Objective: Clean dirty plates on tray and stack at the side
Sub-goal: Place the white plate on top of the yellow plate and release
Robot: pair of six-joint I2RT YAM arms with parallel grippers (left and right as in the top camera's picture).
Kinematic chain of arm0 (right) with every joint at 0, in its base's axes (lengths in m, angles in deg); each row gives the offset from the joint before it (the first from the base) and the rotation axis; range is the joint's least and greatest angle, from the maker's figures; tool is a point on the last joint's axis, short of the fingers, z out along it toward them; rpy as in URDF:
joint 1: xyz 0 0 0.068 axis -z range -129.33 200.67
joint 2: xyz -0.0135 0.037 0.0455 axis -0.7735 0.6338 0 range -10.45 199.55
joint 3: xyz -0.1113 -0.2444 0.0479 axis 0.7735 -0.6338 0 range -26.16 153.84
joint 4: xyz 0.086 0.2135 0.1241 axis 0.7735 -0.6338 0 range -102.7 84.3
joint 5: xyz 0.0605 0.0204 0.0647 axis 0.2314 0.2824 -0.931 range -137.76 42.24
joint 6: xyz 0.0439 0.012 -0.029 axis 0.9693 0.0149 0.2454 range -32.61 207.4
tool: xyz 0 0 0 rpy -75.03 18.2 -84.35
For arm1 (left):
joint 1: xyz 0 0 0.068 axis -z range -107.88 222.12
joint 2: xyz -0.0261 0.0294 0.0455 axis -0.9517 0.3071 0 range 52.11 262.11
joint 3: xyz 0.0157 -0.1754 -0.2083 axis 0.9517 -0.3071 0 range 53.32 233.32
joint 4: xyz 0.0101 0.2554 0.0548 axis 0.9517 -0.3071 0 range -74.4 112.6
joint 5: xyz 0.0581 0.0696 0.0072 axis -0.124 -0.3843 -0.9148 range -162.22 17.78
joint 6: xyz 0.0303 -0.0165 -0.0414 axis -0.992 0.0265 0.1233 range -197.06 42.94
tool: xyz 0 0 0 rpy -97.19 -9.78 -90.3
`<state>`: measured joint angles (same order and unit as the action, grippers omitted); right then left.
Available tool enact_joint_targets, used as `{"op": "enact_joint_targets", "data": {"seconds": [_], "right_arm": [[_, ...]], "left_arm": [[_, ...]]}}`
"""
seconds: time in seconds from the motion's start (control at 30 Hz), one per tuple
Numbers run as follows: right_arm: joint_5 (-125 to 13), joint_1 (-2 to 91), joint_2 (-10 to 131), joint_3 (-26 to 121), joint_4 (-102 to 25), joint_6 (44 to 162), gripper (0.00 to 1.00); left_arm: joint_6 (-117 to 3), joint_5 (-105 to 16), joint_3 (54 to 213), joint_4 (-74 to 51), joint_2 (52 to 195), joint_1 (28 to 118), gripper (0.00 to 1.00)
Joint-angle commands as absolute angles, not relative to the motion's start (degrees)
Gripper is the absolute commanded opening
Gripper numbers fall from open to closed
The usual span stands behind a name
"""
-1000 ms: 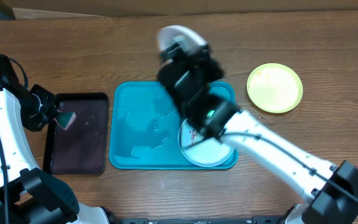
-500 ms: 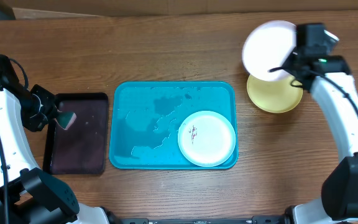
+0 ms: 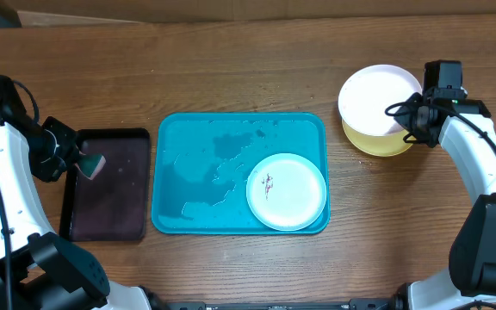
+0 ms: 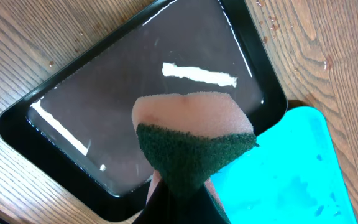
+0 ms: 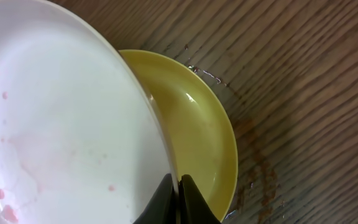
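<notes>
Right now my right gripper (image 3: pixel 412 119) is pinched narrow on the rim of the white plate (image 3: pixel 375 95), its two dark fingertips (image 5: pixel 166 198) closed on the plate's edge in the wrist view. That plate sits over the yellow plate (image 3: pixel 377 143) at the far right of the table (image 3: pixel 231 69) and covers most of it; I cannot tell whether the two touch. From the wrist camera I see faint pink spots on the white plate's face, and a few water drops on the wood just beside the yellow plate's rim. The blue tray (image 3: pixel 196 146) lies in the middle of the table with wet patches across its floor. The third plate (image 3: pixel 287 191) lies flat in its near right corner, with a small red smear (image 3: pixel 268 183) left of its centre. On the left, my left gripper (image 3: pixel 71 160) is closed on a sponge (image 4: pixel 194 137), pink with a dark green scrubbing face, held above the black tray (image 4: pixel 104 93), whose bottom shines wet.
</notes>
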<state>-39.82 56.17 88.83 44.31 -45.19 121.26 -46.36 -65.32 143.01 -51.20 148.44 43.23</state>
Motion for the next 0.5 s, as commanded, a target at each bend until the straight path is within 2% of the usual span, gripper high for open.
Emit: {"op": "enact_joint_targets", "data": {"seconds": [0.0, 0.27, 0.47], "right_arm": [[-38.68, 56.06, 88.59, 44.16, -44.86, 122.38, 0.04], [-38.53, 56.06, 88.59, 42.74, -45.69, 122.4, 0.04], [-38.15, 56.06, 88.63, 41.32, -44.73, 122.4, 0.11]], "left_arm": [[-47.94, -64.91, 143.04, -51.05, 148.42, 43.26, 0.04], [-47.94, -64.89, 143.04, -51.05, 148.42, 43.26, 0.04], [-47.94, -64.86, 143.04, -51.05, 148.42, 43.26, 0.04]]}}
